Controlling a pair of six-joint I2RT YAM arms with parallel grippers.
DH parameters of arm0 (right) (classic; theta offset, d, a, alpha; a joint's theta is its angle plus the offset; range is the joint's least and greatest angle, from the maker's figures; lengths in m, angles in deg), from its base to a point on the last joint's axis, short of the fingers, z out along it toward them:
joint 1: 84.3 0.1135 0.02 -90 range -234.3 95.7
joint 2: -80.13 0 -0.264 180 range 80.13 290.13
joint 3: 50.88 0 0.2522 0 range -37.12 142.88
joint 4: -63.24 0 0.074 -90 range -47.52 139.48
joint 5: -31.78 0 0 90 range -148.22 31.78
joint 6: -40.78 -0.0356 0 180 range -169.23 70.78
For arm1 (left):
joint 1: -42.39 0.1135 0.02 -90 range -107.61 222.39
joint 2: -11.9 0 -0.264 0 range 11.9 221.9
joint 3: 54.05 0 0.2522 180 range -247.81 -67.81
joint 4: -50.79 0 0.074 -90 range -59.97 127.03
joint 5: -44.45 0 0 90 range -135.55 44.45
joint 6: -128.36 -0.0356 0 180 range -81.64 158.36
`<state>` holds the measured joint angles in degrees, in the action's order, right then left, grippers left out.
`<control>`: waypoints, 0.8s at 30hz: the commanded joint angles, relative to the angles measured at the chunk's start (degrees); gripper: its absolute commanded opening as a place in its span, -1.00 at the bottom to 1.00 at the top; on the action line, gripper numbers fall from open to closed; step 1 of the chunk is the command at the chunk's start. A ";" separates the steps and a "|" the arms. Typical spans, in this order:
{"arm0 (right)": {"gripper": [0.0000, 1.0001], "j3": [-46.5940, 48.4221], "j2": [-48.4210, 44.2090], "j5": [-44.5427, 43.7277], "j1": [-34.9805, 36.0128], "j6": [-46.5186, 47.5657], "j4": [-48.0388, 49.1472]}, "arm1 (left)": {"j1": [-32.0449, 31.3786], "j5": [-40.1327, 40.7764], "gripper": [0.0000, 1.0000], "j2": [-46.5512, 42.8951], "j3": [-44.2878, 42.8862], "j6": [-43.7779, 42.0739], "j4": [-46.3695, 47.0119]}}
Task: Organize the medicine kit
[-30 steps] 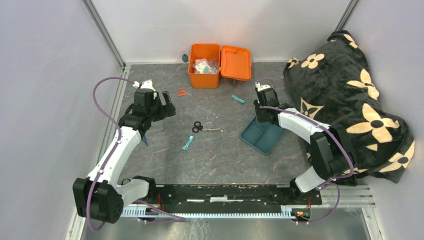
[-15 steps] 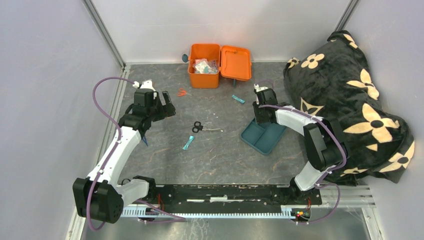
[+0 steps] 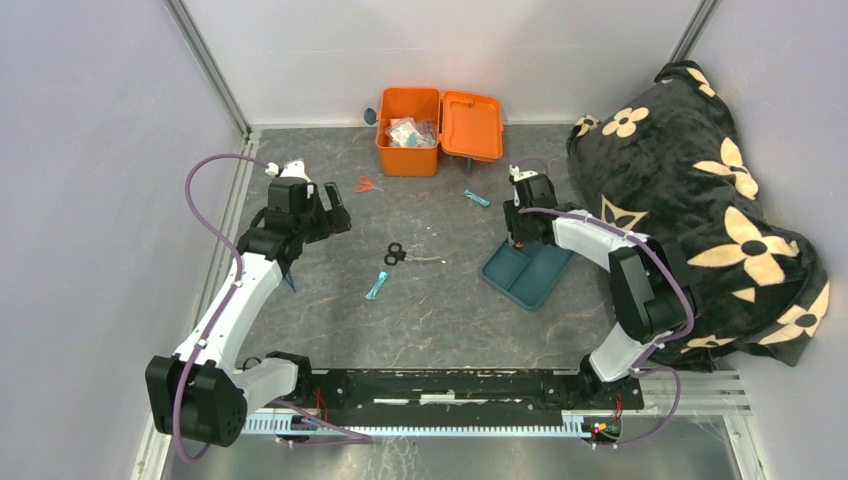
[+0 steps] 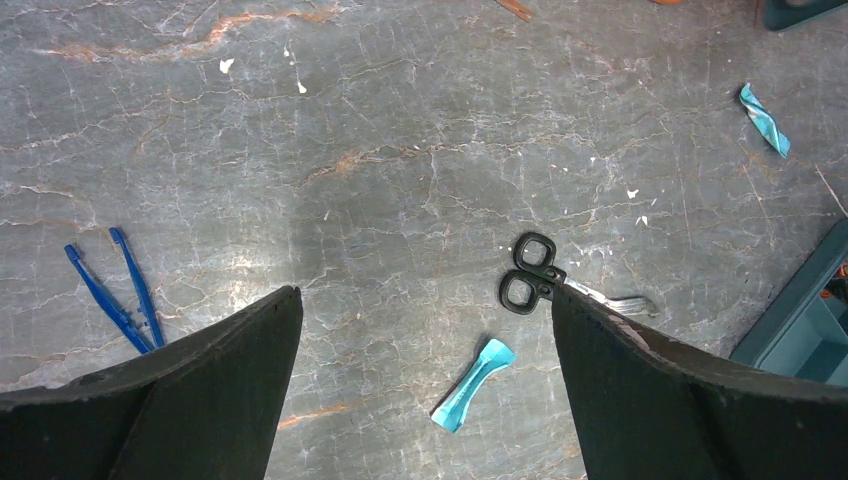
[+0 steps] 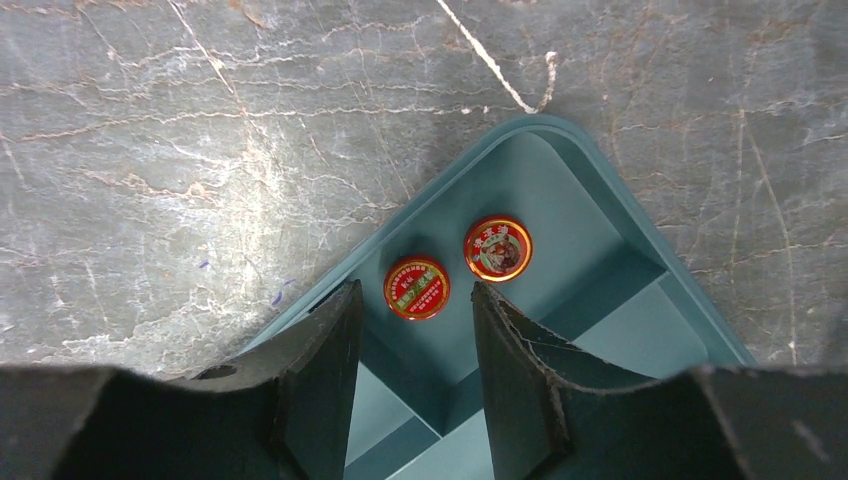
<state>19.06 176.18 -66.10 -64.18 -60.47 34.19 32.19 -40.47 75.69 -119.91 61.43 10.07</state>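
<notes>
The orange medicine kit (image 3: 408, 150) stands open at the back, with packets inside and its lid (image 3: 471, 126) laid to the right. My right gripper (image 3: 517, 236) hovers over the far corner of the teal tray (image 3: 530, 278). In the right wrist view it (image 5: 414, 302) is open, its fingers apart on either side of a red tin (image 5: 417, 288) lying in the tray (image 5: 585, 190); a second red tin (image 5: 498, 247) lies beside it. My left gripper (image 4: 425, 300) is wide open and empty above the table, behind and to the left of a teal packet (image 4: 473, 383).
Black scissors (image 3: 400, 255), a teal packet (image 3: 377, 286), another teal packet (image 3: 476, 198) and a small red tool (image 3: 367, 185) lie on the table. Blue tweezers (image 4: 115, 290) lie left of my left gripper. A black flowered blanket (image 3: 690, 200) fills the right side.
The right arm's elbow has shifted slightly inward and its gripper has come down slightly over the tray's corner. The left arm has not moved.
</notes>
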 commanded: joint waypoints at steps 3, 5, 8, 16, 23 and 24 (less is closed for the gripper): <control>0.02 1.43 -7.04 3.13 0.29 -0.85 2.25 | 0.29 1.05 1.00 -0.80 -0.24 -0.56 1.47; 0.00 1.46 -7.82 4.01 2.20 -1.10 3.15 | 0.26 1.12 1.00 -0.71 -0.37 -0.57 1.49; 0.01 2.26 -8.54 4.10 6.43 0.71 4.49 | 0.35 1.22 1.00 -0.71 -0.31 -0.57 1.47; 0.08 11.22 -0.71 15.71 15.87 11.56 0.14 | 0.35 1.22 1.00 -0.60 -0.20 -0.57 1.32; 0.18 17.71 6.83 17.04 21.49 18.91 -5.45 | 0.35 1.29 1.00 -0.77 -0.20 -0.57 1.29; 0.19 18.52 7.71 17.52 21.84 19.71 -5.57 | 0.35 1.29 1.00 -0.77 -0.20 -0.57 1.23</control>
<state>33.82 180.84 -51.15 -43.90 -46.39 31.70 32.19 -39.79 75.69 -119.91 61.43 10.09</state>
